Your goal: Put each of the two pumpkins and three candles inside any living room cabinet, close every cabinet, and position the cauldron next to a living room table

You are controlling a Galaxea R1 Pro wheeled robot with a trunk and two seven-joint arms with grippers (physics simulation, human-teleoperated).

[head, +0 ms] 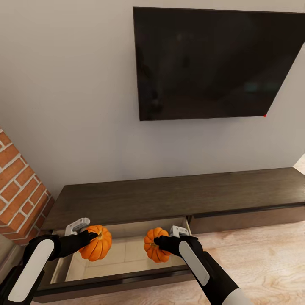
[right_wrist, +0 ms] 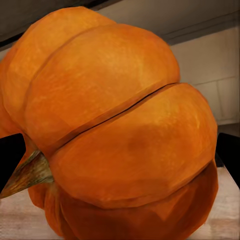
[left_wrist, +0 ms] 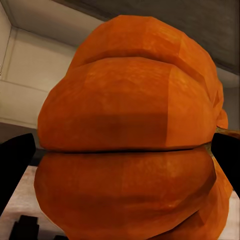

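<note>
Head view shows my two arms reaching forward over the long, low dark-brown wooden cabinet (head: 178, 190), whose front drawer (head: 127, 254) is pulled open toward me. My left gripper (head: 87, 235) is pinching a small bright-orange ribbed round pumpkin (head: 96, 242), and my right gripper (head: 165, 243) is pinching a second bright-orange ribbed pumpkin (head: 155, 245). Both pumpkins hang well above the open drawer, side by side, with a gap between them. The thing that matters for my next move is that the drawer's front edge lies below each pumpkin, so I think I need to go further in over the drawer, then well down, and let go. The left one sits nearer the left end of the drawer, and the right one nearer the right end. Neither arm has to cross over. In my left wrist view the orange pumpkin (left_wrist: 130, 140) is very close, with a dark finger (left_wrist: 15, 165) at its side. In my right wrist view the other pumpkin (right_wrist: 115, 130) is also close, and its short brown stem (right_wrist: 27, 175) points sideways, so it is held tipped over. It may roll a bit when I drop it. A big flat black screen (head: 212, 63) hangs on the white wall (head: 72, 93) above the cabinet. A red brick column (head: 19, 186) stands at the left. I see no words, labels or brand names anywhere.
</note>
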